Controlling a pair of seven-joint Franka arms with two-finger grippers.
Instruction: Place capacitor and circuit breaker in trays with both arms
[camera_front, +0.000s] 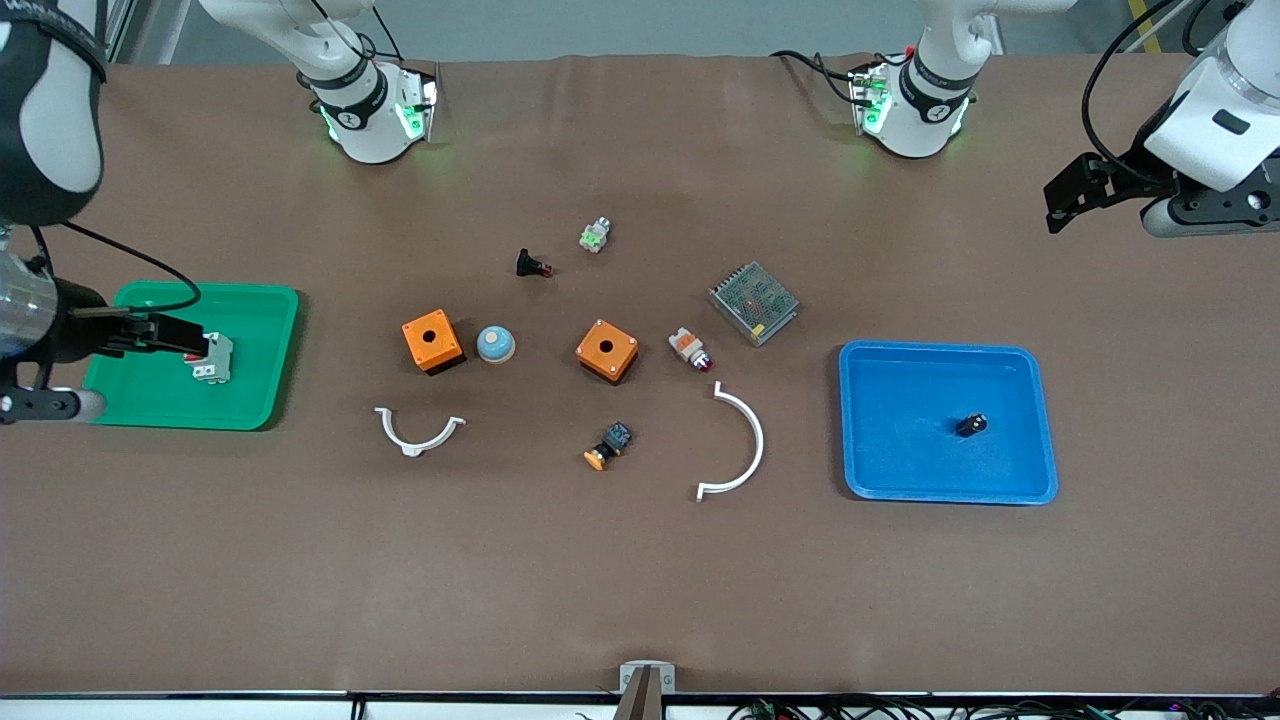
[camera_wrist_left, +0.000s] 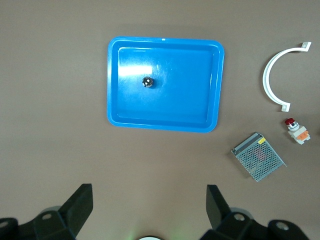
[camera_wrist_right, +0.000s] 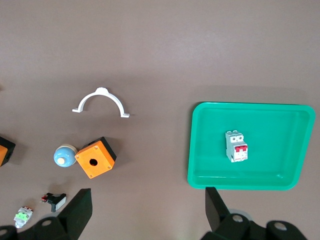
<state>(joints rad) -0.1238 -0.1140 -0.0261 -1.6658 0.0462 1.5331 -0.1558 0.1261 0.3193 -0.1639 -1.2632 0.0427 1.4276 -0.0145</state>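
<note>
The capacitor (camera_front: 970, 425), a tiny black cylinder, lies in the blue tray (camera_front: 1035, 420) at the left arm's end of the table. It also shows in the left wrist view (camera_wrist_left: 147, 81). The circuit breaker (camera_front: 213, 358), a white block with red levers, lies in the green tray (camera_front: 260, 330) at the right arm's end and also shows in the right wrist view (camera_wrist_right: 236, 146). My left gripper (camera_front: 1070, 200) (camera_wrist_left: 148, 207) is open and empty, high over bare table beside the blue tray. My right gripper (camera_front: 190, 338) (camera_wrist_right: 148, 210) is open and empty, raised by the green tray.
Between the trays lie two orange boxes (camera_front: 432, 342) (camera_front: 607, 350), a blue dome (camera_front: 495, 344), a black button part (camera_front: 532, 264), a green-white part (camera_front: 595, 235), a mesh metal box (camera_front: 754, 302), a white-and-orange part (camera_front: 690, 348), a black-and-blue switch (camera_front: 608, 447) and two white curved clips (camera_front: 420, 430) (camera_front: 740, 455).
</note>
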